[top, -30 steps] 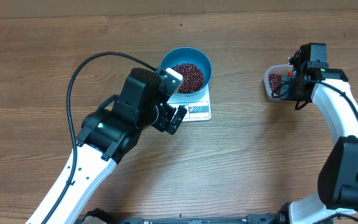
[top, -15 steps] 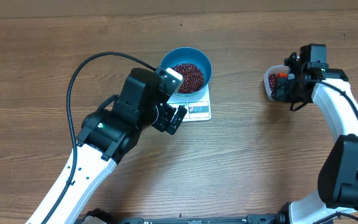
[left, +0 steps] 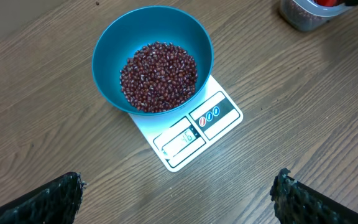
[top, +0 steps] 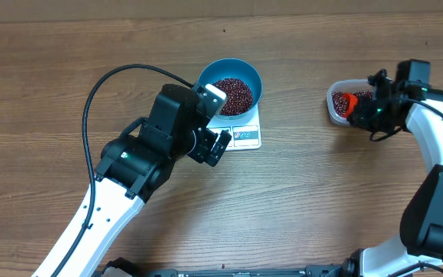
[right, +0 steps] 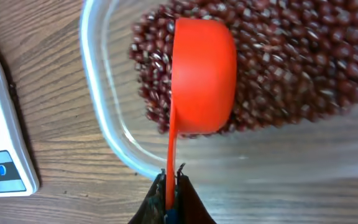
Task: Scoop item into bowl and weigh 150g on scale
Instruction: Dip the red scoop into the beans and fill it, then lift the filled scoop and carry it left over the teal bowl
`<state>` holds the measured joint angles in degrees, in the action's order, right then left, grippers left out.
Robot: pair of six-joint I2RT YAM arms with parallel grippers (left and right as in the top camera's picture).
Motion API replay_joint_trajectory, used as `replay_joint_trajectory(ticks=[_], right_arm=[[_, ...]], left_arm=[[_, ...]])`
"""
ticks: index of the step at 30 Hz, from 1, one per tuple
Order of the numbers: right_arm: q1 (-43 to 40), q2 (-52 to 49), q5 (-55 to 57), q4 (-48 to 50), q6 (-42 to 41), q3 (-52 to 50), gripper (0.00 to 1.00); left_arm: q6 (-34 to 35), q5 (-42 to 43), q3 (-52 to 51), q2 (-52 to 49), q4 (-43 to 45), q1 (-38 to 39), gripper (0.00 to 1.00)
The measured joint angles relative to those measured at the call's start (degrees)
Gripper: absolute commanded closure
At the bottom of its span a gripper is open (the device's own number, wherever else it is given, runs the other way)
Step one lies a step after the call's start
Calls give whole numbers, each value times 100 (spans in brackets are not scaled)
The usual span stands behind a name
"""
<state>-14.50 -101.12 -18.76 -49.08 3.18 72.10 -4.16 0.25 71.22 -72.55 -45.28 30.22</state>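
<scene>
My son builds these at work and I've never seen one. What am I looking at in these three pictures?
Two robot arms stand at a wooden table. One picture looks down from above; the other two come from cameras on each arm's wrist. In the middle a blue bowl of red-brown beans sits on a white kitchen scale. The left gripper hangs open near it, holding nothing. On the robot's right is a clear plastic container with more beans. The right gripper is shut on the handle of an orange scoop, whose cup is over those beans.
</scene>
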Motion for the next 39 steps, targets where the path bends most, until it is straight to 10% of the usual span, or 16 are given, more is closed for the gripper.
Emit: replay_joint_trajectory(ticks=[21,39], right_arm=[[-1360,-15,-2839,181,-7,0,96],[-839,-15,-4450,96,-17,0,96]], left_arm=[[2,-2,0,0,2,2,0],[0,0,0,0,2,0,0]])
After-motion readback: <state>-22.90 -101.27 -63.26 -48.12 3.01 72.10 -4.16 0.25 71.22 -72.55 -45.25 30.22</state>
